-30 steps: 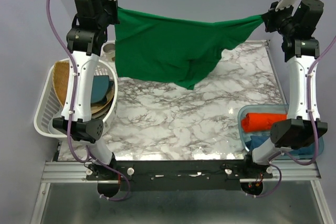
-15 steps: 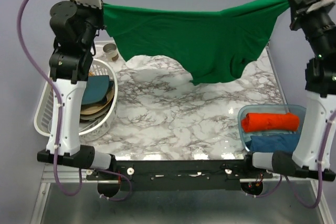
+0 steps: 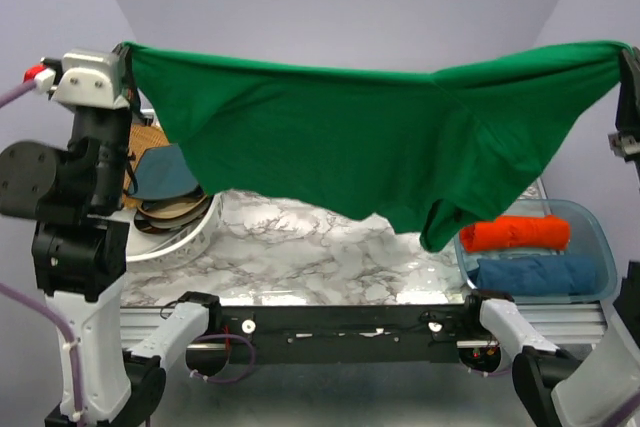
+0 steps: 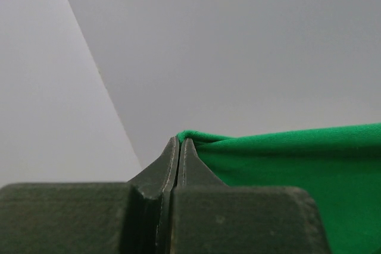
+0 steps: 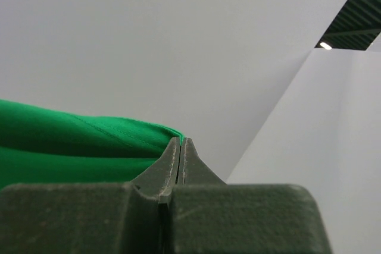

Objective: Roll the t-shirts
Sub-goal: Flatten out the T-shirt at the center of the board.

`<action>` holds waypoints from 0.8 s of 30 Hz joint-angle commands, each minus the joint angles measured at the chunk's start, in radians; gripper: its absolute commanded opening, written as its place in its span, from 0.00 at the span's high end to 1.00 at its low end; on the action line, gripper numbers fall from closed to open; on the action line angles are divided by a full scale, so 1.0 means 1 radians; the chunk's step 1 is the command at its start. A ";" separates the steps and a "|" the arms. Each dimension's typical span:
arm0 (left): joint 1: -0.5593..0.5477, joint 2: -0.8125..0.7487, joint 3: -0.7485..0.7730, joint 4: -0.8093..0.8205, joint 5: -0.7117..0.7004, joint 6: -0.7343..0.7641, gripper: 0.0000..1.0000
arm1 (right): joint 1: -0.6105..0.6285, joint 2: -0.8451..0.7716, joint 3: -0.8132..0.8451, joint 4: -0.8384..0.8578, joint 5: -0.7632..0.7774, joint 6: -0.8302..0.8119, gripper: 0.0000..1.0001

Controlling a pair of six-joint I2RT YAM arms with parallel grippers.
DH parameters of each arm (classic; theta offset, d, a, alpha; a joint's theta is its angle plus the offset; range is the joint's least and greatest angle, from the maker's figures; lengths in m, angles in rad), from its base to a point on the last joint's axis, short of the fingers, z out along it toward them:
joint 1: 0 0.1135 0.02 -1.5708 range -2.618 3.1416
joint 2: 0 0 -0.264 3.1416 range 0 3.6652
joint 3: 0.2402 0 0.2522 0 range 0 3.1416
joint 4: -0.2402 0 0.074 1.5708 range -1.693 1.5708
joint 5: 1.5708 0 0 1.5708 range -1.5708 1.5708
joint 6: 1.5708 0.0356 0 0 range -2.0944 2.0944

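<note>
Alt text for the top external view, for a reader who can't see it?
A green t-shirt is stretched in mid-air between the left gripper and right gripper, each shut on an upper corner, its lower edge sagging over the marble table. At right, a clear bin holds an orange-red bundle and a blue bundle; at left sits a white basket.

Looks like a robotics lab test booth. Plain grey-violet walls [image 3: 330, 7] closing in a marble-look tabletop [image 3: 300, 257]. Black mounting bar [image 3: 340, 325] bolted along its near edge.
</note>
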 commanded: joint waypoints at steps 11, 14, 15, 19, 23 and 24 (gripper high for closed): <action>0.006 -0.086 -0.118 0.019 0.127 0.062 1.00 | -0.002 -0.123 -0.130 0.076 0.087 -0.031 1.00; 0.006 -0.037 -0.222 0.036 0.176 0.074 1.00 | -0.001 -0.099 -0.289 0.155 0.018 0.004 1.00; 0.006 -0.020 -0.248 0.047 0.190 0.077 1.00 | 0.000 -0.088 -0.324 0.181 -0.013 0.021 1.00; 0.004 0.150 -0.344 0.068 0.273 0.077 1.00 | -0.001 0.004 -0.533 0.217 -0.155 0.070 1.00; -0.011 0.357 -0.406 0.085 0.336 0.089 1.00 | 0.000 0.156 -0.754 0.277 -0.169 0.055 1.00; -0.024 0.405 -0.404 0.087 0.340 0.093 1.00 | 0.003 0.235 -0.780 0.307 -0.172 0.032 1.00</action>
